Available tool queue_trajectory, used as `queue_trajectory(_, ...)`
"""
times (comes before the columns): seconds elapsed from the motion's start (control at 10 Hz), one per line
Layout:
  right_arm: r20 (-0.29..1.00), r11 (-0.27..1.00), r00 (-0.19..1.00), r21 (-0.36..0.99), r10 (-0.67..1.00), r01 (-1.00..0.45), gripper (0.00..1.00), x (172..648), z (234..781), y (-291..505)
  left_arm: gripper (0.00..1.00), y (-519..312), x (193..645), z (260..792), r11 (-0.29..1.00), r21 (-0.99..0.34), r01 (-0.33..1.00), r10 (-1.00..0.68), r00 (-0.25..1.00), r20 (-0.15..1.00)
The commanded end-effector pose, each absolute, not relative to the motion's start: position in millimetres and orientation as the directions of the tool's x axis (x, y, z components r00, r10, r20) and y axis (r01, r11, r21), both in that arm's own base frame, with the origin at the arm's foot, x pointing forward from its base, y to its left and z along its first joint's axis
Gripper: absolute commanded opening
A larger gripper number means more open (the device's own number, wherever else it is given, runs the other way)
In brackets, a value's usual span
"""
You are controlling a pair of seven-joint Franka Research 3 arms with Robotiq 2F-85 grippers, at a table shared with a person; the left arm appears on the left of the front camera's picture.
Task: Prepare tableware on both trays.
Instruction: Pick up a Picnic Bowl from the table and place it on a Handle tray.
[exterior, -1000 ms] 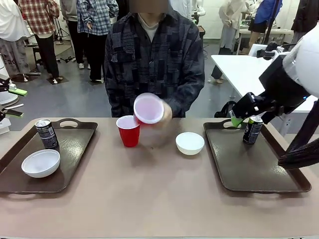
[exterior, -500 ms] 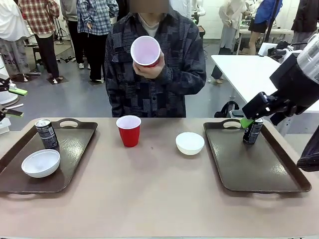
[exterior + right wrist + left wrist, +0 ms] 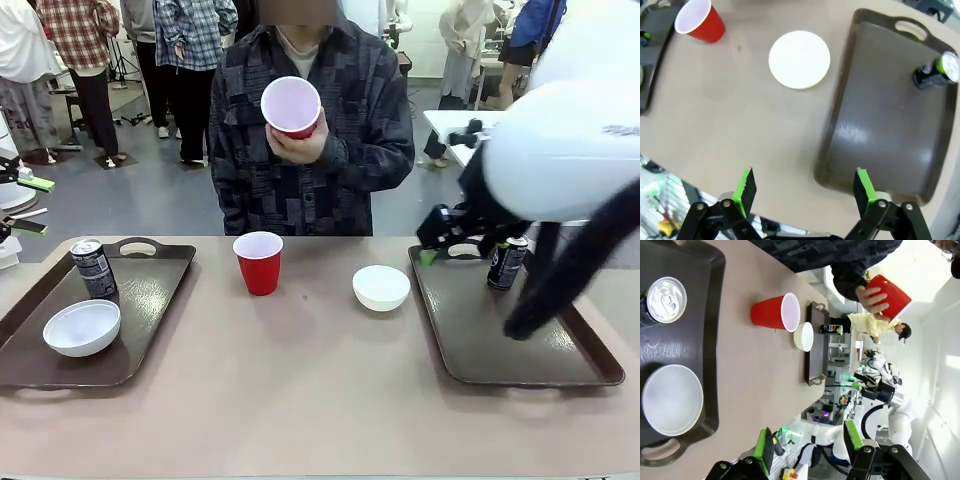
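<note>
The front camera is facing the person across the surface; the right wrist camera is looking down, the left's rolled sideways. All are catching the standing cup and middle bowl.

The tray ahead of the right jaws is dark plastic with a soft gloss; the desk is matt and smooth. The cup is smooth red plastic, the bowl plain white, and the can has a bright metal top.

Beige table; person in dark patchwork shirt behind
</note>
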State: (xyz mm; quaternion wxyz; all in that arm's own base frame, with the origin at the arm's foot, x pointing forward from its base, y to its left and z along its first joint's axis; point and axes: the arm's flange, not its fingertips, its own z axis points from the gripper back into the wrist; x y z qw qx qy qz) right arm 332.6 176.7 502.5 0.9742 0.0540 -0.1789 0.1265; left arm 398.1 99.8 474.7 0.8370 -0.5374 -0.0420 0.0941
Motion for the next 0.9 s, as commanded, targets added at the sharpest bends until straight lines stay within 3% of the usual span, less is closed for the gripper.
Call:
queue_trajectory(0.0,0.374,0.980,0.910,0.020,0.178,-0.200,1.00,364,506,194,0.75,101,400,478,0.384,-0.916,-0.114,0.204,0.978,-0.036)
queue_trajectory(0.3,0.402,0.980,0.903,0.064,0.149,-0.190,1.00,367,504,196,0.75,101,400,478,0.384,-0.916,-0.114,0.204,0.978,-0.036)
queue_trajectory(0.4,0.363,0.956,0.910,0.131,0.199,-0.261,1.00,314,521,179,0.75,101,400,478,0.384,-0.916,-0.114,0.204,0.978,-0.036)
queue_trajectory(0.5,0.379,0.929,0.878,0.106,0.291,-0.354,1.00,241,540,152,0.75,101,400,478,0.384,-0.916,-0.114,0.204,0.978,-0.036)
queue_trajectory(0.6,0.435,0.929,0.857,0.106,0.277,-0.354,1.00,211,553,129,0.75,101,400,478,0.384,-0.916,-0.114,0.204,0.978,-0.036)
queue_trajectory(0.8,0.403,0.951,0.885,0.097,0.233,-0.295,1.00,216,548,118,0.75,101,400,478,0.384,-0.916,-0.114,0.204,0.978,-0.036)
